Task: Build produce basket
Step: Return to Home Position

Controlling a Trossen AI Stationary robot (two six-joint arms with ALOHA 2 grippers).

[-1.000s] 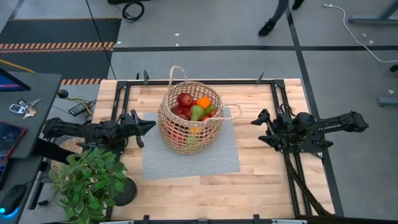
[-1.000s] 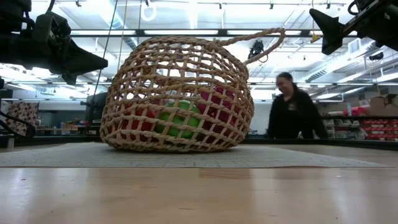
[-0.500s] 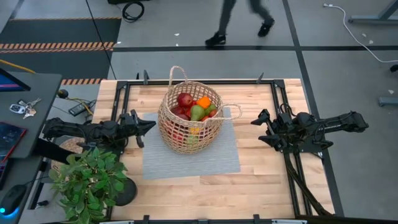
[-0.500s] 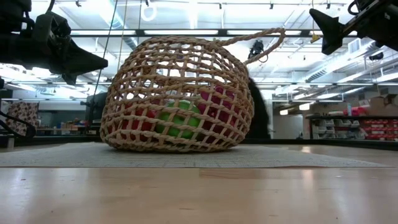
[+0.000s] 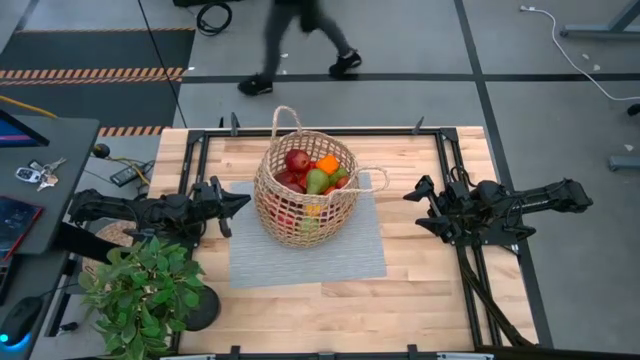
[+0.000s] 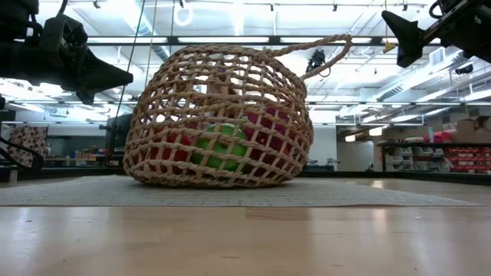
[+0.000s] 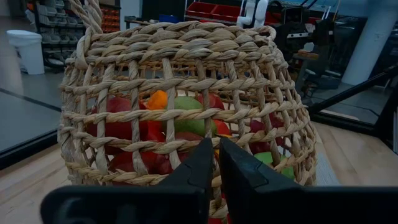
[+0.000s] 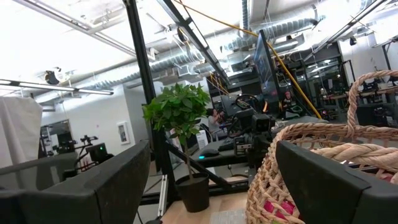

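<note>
Left hand (image 7: 216,146) sits clenched on nothing, fingertips all but touching, parked toward the counter's (image 5: 400,300) left edge & aimed at the basket (image 5: 290,228) w/ a clear gap btwn them. Right hand (image 8: 212,155) is released, fingers spread wide, hanging above the counter toward the right edge, also facing the basket & well apart from it. Basket stands upright on the grey mat (image 5: 300,262) about mid-counter, a bit nearer the far edge, w/ one loop handle toward the far edge & the other toward the right. Produce (image 5: 312,172) is piled inside: red apples, a green pear, orange & yellow bits showing at the top & through the weave. You've got no loose pieces visible on the mat or bare wood. What's changed over the last sec: nothing on the counter. Both arms & the basket match their earlier pos.; only the person (image 5: 295,20) walking on the floor beyond the far edge has moved, right to left, & has dropped out of the low view. My read: arms look already settled at home, loading looks done, task approx complete. Nothing for you to correct. Just keep the potted plant (image 5: 145,285) at the near-left corner in mind, since it's close beside the left arm if you move that arm again.
</note>
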